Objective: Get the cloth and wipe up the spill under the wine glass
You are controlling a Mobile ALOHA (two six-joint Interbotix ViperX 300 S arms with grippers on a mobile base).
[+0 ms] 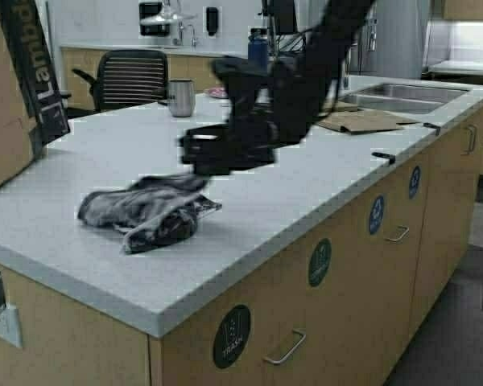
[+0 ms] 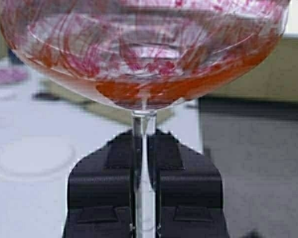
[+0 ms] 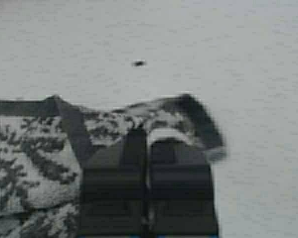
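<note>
The left pincer (image 2: 145,168) is gripping the stem of the wine glass (image 2: 144,64), and red liquid is sitting in its bowl. The right pincer (image 3: 148,141) is closed, with the cloth gripped between its tips. The cloth is lying crumpled on the grey counter (image 1: 306,185), near its front edge.

High view: above, behind arms, facing forward-down over surface (image 1: 306,185). Wrist views: very close. Right wrist and high share cloth (image 3: 35,158).
</note>
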